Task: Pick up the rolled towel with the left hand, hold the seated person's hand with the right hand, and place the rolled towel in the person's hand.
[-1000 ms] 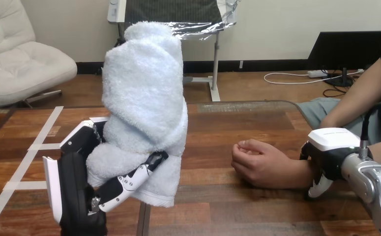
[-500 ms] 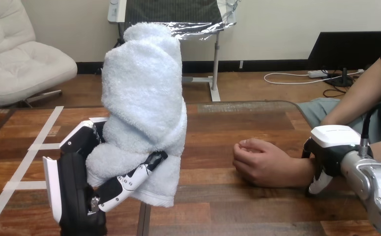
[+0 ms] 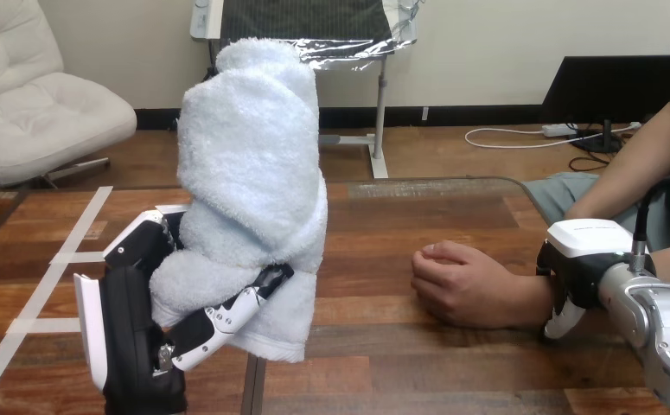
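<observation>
while the left hand grips the rolled towel upright, the right hand sits at the person's wrist

head view: where the table (image 3: 417,363) runs toward its near edge, left of the middle, the robot's left hand (image 3: 130,333) stands with its palm turned toward the right. its black-and-white fingers (image 3: 227,318) are curled round the lower part of the rolled towel (image 3: 252,173), so the hand is closed on it. the towel is pale blue and fluffy. it stands nearly upright in that grip, its loose lower end hanging just beside the fingers and its rounded top rising past the table's far edge. it is lifted off the wood, over the left half of the table.

toward the table's right edge the person's hand (image 3: 456,284) rests on the wood, loosely curled, knuckles pointing to the left. its forearm (image 3: 530,303) runs off toward the right edge. the robot's right hand (image 3: 583,259) sits over that forearm at the wrist, white shell uppermost, touching it. whether it actually clasps the wrist cannot be told from this angle. its silver forearm comes in from the near right corner.

the towel and the person's hand are well apart, with bare wood between them. strips of white tape (image 3: 65,258) lie on the table near its left edge, beside the left hand.
</observation>
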